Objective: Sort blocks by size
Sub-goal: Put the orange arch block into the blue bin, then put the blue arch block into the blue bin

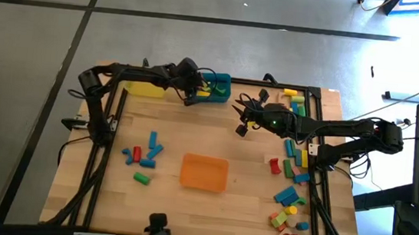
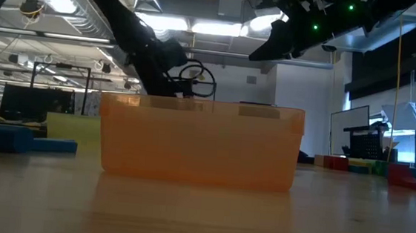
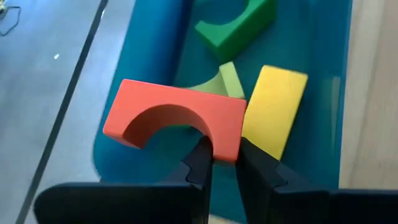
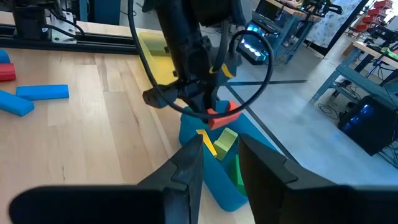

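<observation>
Red arch block [image 3: 177,121] sits pinched in the left gripper's [image 3: 222,155] closed fingers above the teal bin [image 1: 214,88] at the counter's far edge, while the right gripper [image 1: 244,126] hovers nearby, its fingers slightly parted and empty.

A translucent orange bin [image 2: 200,142] sits on the wooden table [image 2: 200,213], filling the centre of the low view. At about nine o'clock lie flat blue blocks [image 2: 13,140] with a yellow bin [image 2: 73,127] behind them; at three o'clock a far row of coloured blocks [image 2: 371,167]. Two dark arms reach in from twelve o'clock, under bright ceiling lights.
</observation>
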Robot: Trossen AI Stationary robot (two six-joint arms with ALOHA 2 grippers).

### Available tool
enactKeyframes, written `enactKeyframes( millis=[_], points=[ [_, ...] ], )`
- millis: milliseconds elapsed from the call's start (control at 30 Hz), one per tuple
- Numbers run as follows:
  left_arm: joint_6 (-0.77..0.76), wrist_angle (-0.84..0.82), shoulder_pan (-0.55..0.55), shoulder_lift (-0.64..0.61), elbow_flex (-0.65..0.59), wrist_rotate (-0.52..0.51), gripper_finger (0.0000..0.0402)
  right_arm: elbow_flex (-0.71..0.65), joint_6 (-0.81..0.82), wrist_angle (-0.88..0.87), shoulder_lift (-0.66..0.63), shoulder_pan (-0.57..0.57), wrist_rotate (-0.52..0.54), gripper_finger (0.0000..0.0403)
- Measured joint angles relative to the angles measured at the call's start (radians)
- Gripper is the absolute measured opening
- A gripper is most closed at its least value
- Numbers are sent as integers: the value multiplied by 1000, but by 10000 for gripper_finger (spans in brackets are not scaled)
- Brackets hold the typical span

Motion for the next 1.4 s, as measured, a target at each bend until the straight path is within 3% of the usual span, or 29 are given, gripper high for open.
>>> enactKeyframes(
  millis=[733, 1100, 1400],
  points=[
    [-42, 7, 1, 9, 0, 0, 50, 0, 0, -1, 0, 0, 0, 99],
    [-46, 1, 1, 7, 0, -1, 136, 0, 0, -2, 0, 0, 0, 99],
    [-48, -14, -2, -51, 0, -3, 150, 0, -3, -11, 0, 0, 0, 99]
  ],
)
